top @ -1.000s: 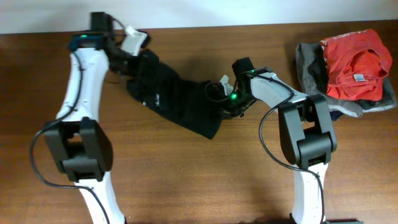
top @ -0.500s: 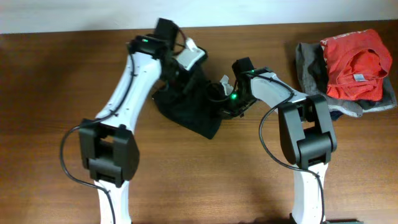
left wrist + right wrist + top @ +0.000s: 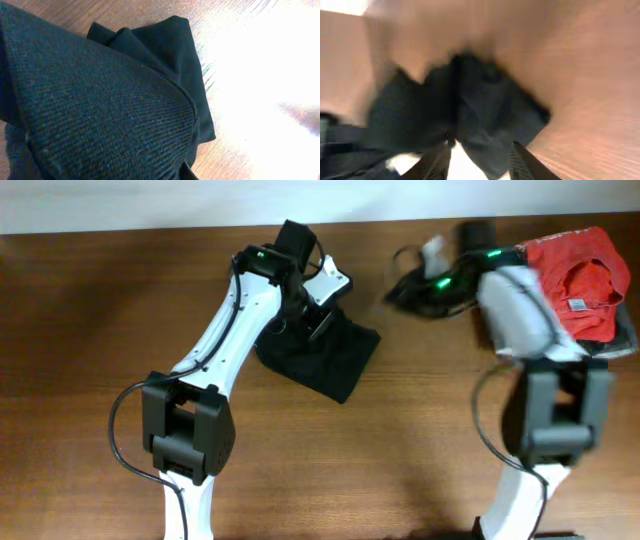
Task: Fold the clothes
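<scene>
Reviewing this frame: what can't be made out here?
- Overhead: the left tool sits dark against the black garment, so its grip is unclear.
- Left wrist: the garment covers the left and middle of the frame, hiding that tool's fingers.
- Right wrist: blur smears the garment's folds beyond the right tool.
- Overhead: the right arm's outline is blurred too.

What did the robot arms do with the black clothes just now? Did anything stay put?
The left gripper swept right across the table, carrying one end of the black clothes over the rest, so the bundle is smaller. The right gripper let go and swung up and away toward the red garment. The red garment stayed put.
</scene>
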### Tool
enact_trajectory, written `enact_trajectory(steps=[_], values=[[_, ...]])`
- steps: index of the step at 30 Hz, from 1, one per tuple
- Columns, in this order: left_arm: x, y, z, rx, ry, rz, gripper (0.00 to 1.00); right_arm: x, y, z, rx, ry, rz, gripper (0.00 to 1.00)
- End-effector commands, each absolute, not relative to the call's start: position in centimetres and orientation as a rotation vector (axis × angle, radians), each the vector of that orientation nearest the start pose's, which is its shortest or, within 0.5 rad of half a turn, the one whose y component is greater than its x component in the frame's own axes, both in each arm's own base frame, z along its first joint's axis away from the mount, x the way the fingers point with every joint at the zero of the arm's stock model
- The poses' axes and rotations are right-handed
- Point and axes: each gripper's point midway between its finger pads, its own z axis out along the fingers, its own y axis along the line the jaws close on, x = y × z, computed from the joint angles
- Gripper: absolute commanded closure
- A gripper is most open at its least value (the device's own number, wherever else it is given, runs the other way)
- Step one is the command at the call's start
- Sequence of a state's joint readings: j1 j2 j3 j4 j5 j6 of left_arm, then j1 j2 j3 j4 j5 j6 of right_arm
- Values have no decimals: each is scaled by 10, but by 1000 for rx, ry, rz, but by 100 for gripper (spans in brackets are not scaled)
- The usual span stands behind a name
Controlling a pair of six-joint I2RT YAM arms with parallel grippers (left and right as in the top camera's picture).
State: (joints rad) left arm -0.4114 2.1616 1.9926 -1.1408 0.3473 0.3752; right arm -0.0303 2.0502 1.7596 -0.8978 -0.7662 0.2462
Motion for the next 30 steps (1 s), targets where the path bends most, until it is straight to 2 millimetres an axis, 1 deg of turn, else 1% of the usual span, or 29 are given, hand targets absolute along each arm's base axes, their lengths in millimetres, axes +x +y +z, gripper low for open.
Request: enact_trajectory(steps=[1, 2, 3, 6, 8, 9, 11, 13, 15, 17, 19, 22, 25, 26, 28, 29, 30], values=[[411, -254, 135, 1173, 2546, -575, 91, 475, 66, 214, 184, 2496, 1067, 55], [411, -257, 137, 1175, 2533, -600, 83, 475, 58, 219, 200, 2484, 1057, 55], [411, -260, 138, 1178, 2522, -620, 70, 475, 50, 223, 217, 2473, 1048, 55], [407, -269, 140, 1197, 2503, -646, 23, 473, 34, 224, 266, 2466, 1036, 54], [405, -273, 141, 1208, 2494, -647, 8, 471, 29, 223, 285, 2473, 1034, 54], [405, -275, 141, 1214, 2490, -648, 5, 470, 27, 222, 291, 2478, 1028, 54], [404, -279, 141, 1222, 2478, -649, 1, 470, 26, 221, 288, 2479, 1022, 54], [407, -281, 143, 1221, 2459, -653, 1, 470, 26, 221, 288, 2479, 1022, 54], [414, -283, 149, 1170, 2453, -659, 1, 470, 26, 221, 280, 2480, 1020, 54], [427, -280, 162, 1100, 2439, -659, 1, 469, 26, 221, 273, 2483, 1018, 54], [443, -273, 183, 1019, 2411, -654, 1, 467, 27, 220, 273, 2489, 1020, 54], [471, -255, 228, 886, 2337, -634, 1, 466, 28, 219, 270, 2497, 1021, 54], [496, -228, 275, 766, 2253, -603, 1, 464, 33, 216, 219, 2512, 1001, 53], [503, -217, 289, 715, 2230, -593, 1, 462, 35, 214, 215, 2527, 987, 53], [516, -192, 312, 606, 2203, -575, 1, 459, 44, 208, 194, 2568, 949, 53], [522, -178, 321, 545, 2197, -567, 1, 457, 49, 205, 178, 2589, 929, 53], [527, -163, 328, 489, 2192, -561, 1, 454, 59, 202, 138, 2610, 911, 53]])
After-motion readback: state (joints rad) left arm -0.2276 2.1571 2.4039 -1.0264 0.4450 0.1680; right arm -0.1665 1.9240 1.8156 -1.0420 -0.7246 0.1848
